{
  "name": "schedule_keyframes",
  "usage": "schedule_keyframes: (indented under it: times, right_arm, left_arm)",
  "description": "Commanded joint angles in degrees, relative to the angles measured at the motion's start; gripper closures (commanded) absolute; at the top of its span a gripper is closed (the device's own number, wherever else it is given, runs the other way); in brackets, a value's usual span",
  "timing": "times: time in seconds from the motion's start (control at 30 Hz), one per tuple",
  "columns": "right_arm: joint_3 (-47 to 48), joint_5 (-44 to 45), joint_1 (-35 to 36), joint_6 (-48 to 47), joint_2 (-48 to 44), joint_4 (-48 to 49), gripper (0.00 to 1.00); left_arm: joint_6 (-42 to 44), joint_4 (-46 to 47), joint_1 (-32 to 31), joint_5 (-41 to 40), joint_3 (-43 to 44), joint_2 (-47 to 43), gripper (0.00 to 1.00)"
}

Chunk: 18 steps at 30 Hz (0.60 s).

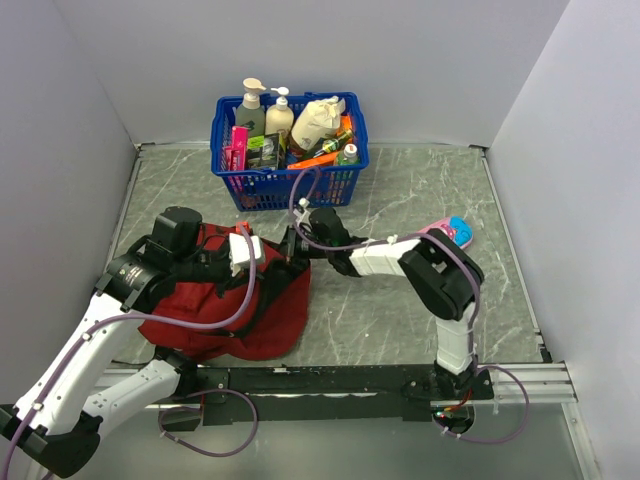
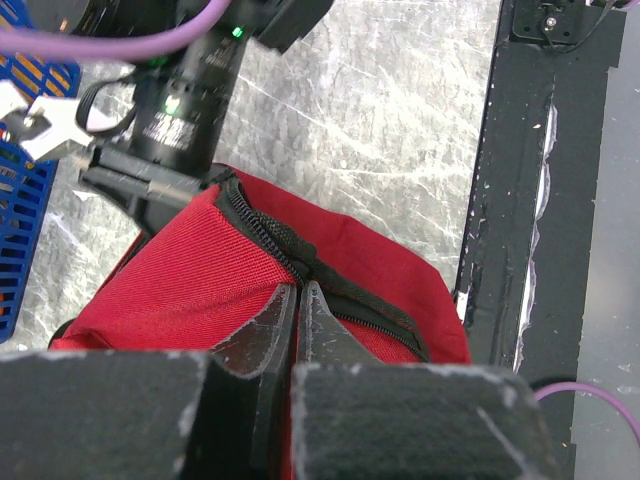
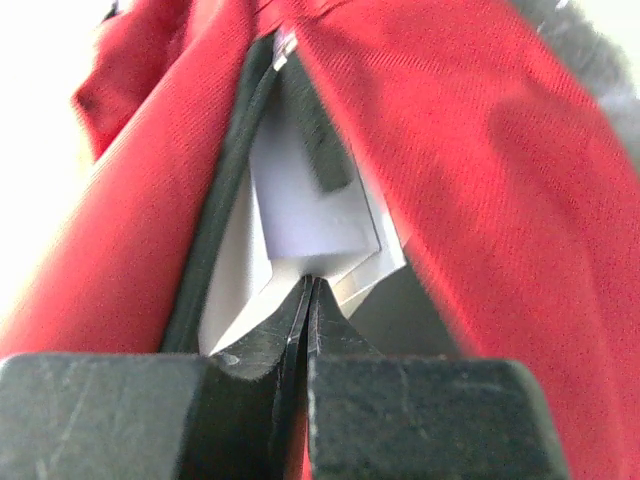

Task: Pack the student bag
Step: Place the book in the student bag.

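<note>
While the left fingers (image 2: 275,322) pinch the black zipper trim (image 2: 300,262) of the large soft dark-red fabric backpack (image 1: 270,320), apparently to hold its mouth up and steady, the right fingers (image 3: 292,325) are pressed together, tips against a pale sheet (image 3: 310,215) inside the opening; whether they grip it I cannot tell. The backpack lies slumped on the grey marbled bench (image 1: 400,190) by the left arm, just in front of the blue plastic basket (image 1: 285,185).
</note>
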Motion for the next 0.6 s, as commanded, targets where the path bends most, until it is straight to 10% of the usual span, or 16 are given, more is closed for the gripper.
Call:
schedule_keyframes:
  times: [0.0,0.57]
  right_arm:
    - [5.82,0.79,0.33,2.77,3.31,1.99,1.00]
    - [7.24,2.36,-0.11,-3.54,-3.15,-10.89,0.98]
  left_arm:
    - [0.30,3.55,-0.10,4.45,2.41,-0.69,0.99]
    - [0.48,3.10,-0.10,4.19,1.10,-2.53,0.99]
